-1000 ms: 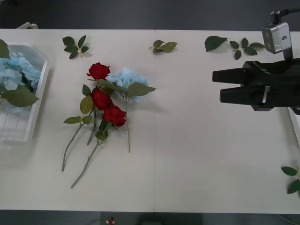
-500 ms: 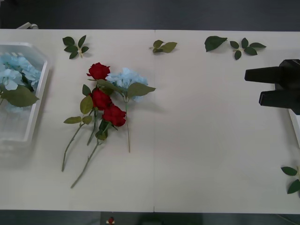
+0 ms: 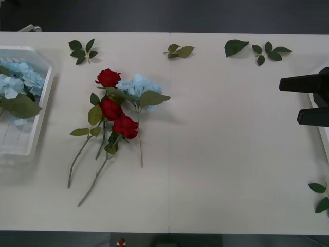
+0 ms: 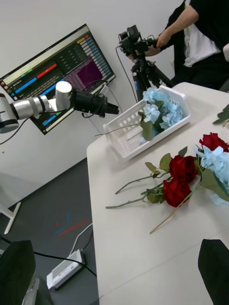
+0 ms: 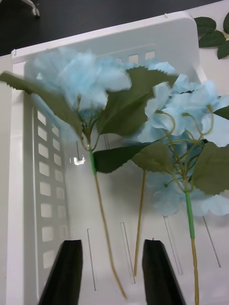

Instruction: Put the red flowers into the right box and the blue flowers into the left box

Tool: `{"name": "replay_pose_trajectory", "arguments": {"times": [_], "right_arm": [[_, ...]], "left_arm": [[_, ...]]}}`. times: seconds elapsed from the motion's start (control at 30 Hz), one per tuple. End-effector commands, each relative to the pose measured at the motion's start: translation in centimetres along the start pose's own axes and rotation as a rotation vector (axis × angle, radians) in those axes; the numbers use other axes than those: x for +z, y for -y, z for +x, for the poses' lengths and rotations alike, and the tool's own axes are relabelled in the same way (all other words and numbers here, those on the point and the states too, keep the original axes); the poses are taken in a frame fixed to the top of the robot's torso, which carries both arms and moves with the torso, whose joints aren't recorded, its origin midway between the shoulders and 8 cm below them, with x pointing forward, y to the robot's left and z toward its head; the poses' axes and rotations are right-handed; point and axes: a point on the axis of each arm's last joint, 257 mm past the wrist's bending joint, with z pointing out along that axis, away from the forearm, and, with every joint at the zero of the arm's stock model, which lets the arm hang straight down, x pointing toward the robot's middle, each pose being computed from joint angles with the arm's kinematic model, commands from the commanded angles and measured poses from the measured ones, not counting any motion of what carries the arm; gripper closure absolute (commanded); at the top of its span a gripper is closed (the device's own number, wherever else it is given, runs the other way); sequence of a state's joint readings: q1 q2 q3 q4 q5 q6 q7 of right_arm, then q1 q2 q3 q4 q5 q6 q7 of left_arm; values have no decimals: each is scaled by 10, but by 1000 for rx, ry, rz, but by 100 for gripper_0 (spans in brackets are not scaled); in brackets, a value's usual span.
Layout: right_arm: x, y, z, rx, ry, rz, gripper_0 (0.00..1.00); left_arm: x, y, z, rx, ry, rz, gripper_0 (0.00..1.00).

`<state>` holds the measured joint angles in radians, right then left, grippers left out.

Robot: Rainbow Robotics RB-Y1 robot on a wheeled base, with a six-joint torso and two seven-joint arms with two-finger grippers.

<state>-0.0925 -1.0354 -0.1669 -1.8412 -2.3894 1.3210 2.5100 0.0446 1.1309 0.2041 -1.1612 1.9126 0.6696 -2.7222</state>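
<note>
On the pale table (image 3: 221,170), three deep-red artificial roses (image 3: 112,109) on thin green stems lie in a loose heap, and one pale sky-blue fluffy flower cluster (image 3: 138,86) with large green leaves lies touching them on the side toward the robot's right.

The shallow white plastic tray on the robot's left, the left box (image 3: 37,119), already holds several blue clusters (image 3: 18,80). The left gripper (image 5: 110,267) hovers just above this tray with its black fingers spread apart and nothing between them; one blue stem (image 5: 102,209) lies in the tray below the gap, apparently free.

The right gripper (image 3: 308,100) is at the right edge of the table, over the thin white rim of the right box (image 3: 323,135). Its two black fingers stand apart and are empty.

The blue part of the task seems almost done: only the one cluster on the table is left. For the red part, three roses are still to be moved. What already lies in the right box cannot be told.
</note>
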Motion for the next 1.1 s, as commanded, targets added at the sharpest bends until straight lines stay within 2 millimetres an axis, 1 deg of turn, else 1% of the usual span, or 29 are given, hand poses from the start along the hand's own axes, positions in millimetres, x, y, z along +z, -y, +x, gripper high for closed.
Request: {"name": "replay_pose_trajectory", "arguments": {"times": [0.03, 0.1, 0.13, 0.17, 0.3, 0.33, 0.37, 0.4, 0.43, 0.5, 0.53, 0.57, 0.6, 0.73, 0.8, 0.87, 0.97, 1.03, 1.1], "right_arm": [[-3, -1, -5, -36, -18, 3, 0], [-3, -2, -5, -36, -17, 2, 0], [-2, -2, -5, -36, -16, 2, 0], [-3, -1, -5, -36, -18, 3, 0], [-3, -1, -5, -38, -18, 3, 0], [-3, -1, -5, -39, -18, 3, 0], [-3, -2, -5, -39, -17, 2, 0], [-3, -1, -5, -41, -18, 3, 0], [-3, -1, -5, -41, -18, 3, 0], [-3, -2, -5, -40, -16, 1, 0], [-3, -2, -5, -42, -16, 1, 0], [-3, -2, -5, -40, -16, 1, 0], [-3, -2, -5, -40, -16, 1, 0], [-3, -2, -5, -41, -15, 0, 0], [-2, -2, -6, -41, -12, -1, 0], [-2, -3, -6, -39, -11, -2, 0], [-3, -3, -6, -41, -12, -2, 0], [-3, -3, -6, -44, -13, -3, 0], [-3, -4, -5, -44, -15, -5, 0]], "left_arm": [[-3, 2, -12, 6, 10, 13, 44], [-3, 10, -10, -3, 3, 47, 30], [-2, 20, -11, 3, -3, 78, 26], [-2, 28, -13, 9, -5, 104, 25], [-1, 75, -30, 103, -7, 226, 24], [-1, 93, -37, 134, -2, 266, 25], [-1, 106, -42, 156, 4, 295, 25], [1, 127, -50, 161, 13, 334, 24], [1, 138, -54, 163, 16, 354, 25], [2, 176, -65, 143, 16, 424, 24], [2, 200, -70, 136, 12, 466, 24], [3, 215, -72, 136, 6, 494, 24], [3, 236, -77, 148, 4, 528, 25], [12, 291, -88, 157, -15, 616, 25], [19, 311, -90, 138, -37, 644, 25], [30, 325, -92, 119, -51, 657, 24], [44, 337, -91, 125, -59, 659, 25], [55, 346, -86, 167, -68, 648, 24], [60, 345, -84, 194, -73, 631, 25]]}}
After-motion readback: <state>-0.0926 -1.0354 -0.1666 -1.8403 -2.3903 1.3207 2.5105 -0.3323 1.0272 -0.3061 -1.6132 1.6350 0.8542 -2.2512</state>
